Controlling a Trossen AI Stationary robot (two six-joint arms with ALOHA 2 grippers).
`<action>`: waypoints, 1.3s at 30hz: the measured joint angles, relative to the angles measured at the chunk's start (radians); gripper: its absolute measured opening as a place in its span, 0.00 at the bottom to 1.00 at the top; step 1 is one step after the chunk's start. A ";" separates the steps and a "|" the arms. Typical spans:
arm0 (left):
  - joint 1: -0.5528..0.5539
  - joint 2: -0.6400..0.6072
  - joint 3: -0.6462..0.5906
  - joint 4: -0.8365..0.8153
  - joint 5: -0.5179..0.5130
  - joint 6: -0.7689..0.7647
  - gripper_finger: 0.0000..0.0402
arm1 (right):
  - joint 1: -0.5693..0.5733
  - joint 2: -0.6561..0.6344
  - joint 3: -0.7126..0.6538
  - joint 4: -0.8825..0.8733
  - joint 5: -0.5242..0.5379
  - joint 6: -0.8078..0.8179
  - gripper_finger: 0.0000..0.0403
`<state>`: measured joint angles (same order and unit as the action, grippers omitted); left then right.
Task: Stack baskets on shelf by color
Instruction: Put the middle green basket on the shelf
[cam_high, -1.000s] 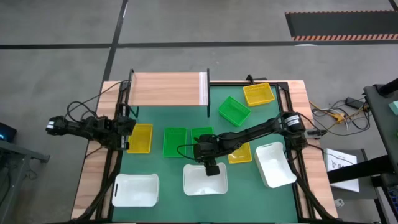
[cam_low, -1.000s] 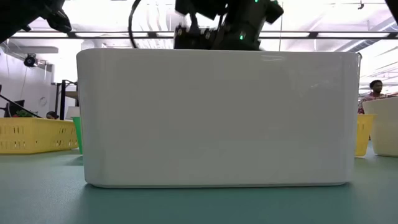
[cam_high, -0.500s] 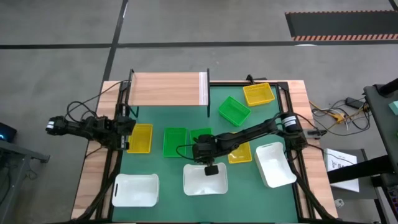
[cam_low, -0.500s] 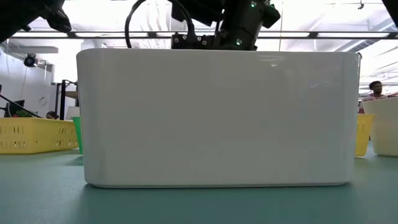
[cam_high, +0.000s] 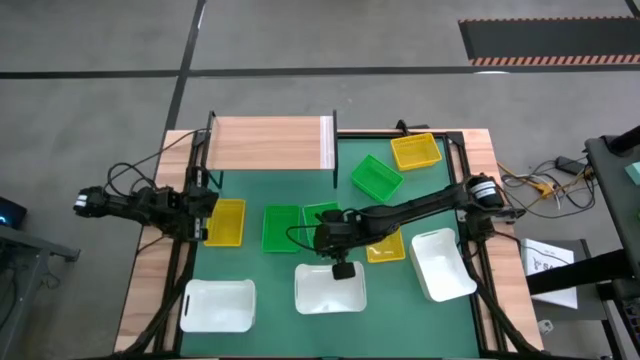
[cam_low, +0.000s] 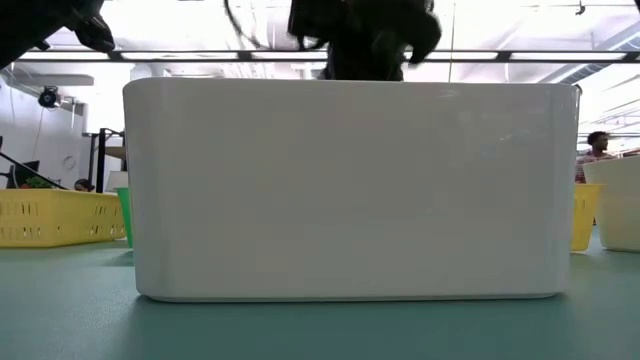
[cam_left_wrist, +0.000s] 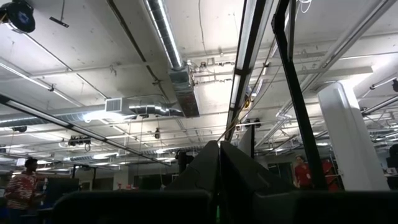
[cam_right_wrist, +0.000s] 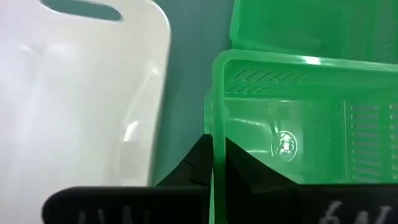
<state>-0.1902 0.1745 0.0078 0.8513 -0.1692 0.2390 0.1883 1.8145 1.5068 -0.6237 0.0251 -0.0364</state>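
Observation:
My right gripper (cam_high: 333, 232) reaches in from the table's right and is shut on a green basket (cam_high: 322, 213) at the middle of the mat; the right wrist view shows this basket (cam_right_wrist: 292, 143) close up. A second green basket (cam_high: 281, 228) lies to its left and a third (cam_high: 376, 176) farther back. The middle white basket (cam_high: 330, 290) sits just near of my gripper and fills the low view (cam_low: 350, 190). The wooden shelf (cam_high: 270, 143) stands at the far left with nothing on it. My left gripper (cam_high: 208, 203) waits shut at the table's left edge, pointing up (cam_left_wrist: 219, 155). My right gripper pinches the green basket's near wall at its rim (cam_right_wrist: 214, 115), the wall that faces the white basket. One finger is inside the basket and one outside. The fingers come from above, pointing down. Whether the basket's bottom is off the mat I cannot tell.
Yellow baskets lie at the mat's left (cam_high: 225, 222), right of centre (cam_high: 385, 247) and far right (cam_high: 417, 150). White baskets sit near left (cam_high: 217, 305) and near right (cam_high: 442, 263). The shelf's black posts (cam_high: 334, 150) stand beside the far green basket.
My right arm's elbow has swung toward the table's right edge while its gripper has stayed over the green basket. In the low view the gripper shows blurred behind the white basket.

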 joint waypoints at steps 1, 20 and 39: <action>0.000 0.000 0.000 0.001 0.000 0.000 0.00 | 0.002 -0.013 0.006 -0.010 0.000 0.000 0.02; 0.000 0.000 0.000 0.005 0.000 0.000 0.00 | -0.040 -0.081 0.247 -0.025 0.131 -0.188 0.02; 0.000 -0.001 0.000 0.008 0.000 0.002 0.00 | -0.369 0.194 0.545 -0.098 0.135 -0.407 0.02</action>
<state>-0.1902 0.1738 0.0078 0.8589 -0.1692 0.2409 -0.1810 2.0088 2.0523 -0.7213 0.1596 -0.4431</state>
